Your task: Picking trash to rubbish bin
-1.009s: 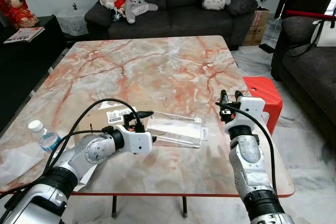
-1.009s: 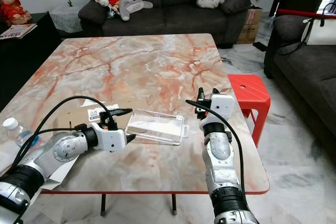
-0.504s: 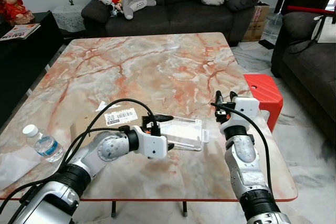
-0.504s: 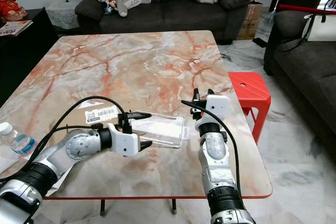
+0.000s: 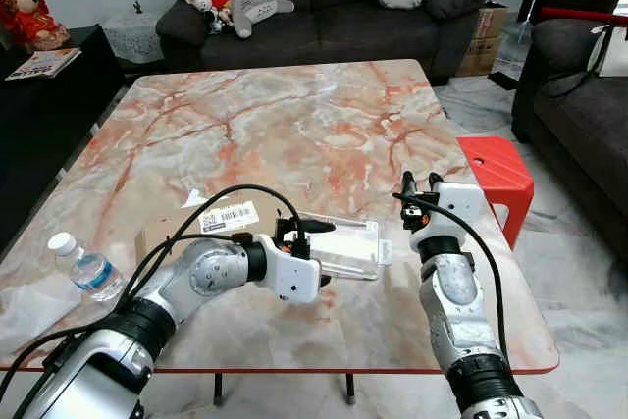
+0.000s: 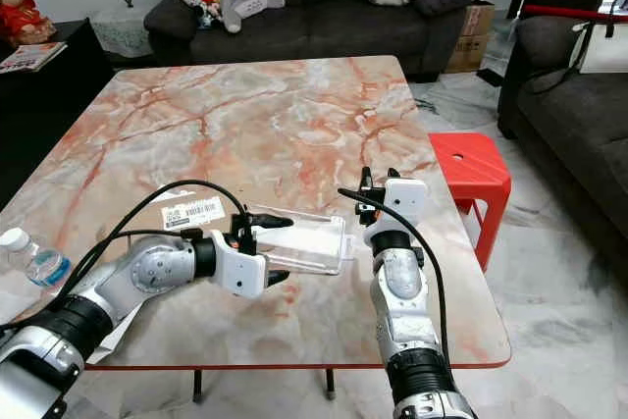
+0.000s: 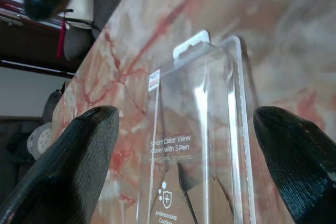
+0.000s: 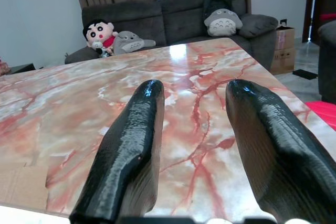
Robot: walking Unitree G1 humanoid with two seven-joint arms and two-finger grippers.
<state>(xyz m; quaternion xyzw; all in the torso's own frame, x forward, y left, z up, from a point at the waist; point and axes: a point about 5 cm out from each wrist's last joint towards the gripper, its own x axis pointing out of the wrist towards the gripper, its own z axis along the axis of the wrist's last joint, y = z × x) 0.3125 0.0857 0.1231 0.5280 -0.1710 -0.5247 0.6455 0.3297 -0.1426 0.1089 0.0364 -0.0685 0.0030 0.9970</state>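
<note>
Left end effector (image 5: 312,252) spread open astride clear plastic package (image 5: 343,246) | package: flat, transparent, printed text, on marble table (image 5: 294,125)

head eyes: high, facing down over table (image 5: 294,115); wrists: low, close along the tabletop

Printed on clear plastic phone-case package (image 7: 202,145): "Smart Clear View Cover with S Pen", lower down "Antimicrobial Coating". Barcode on white label (image 5: 227,216), digits unreadable.
</note>
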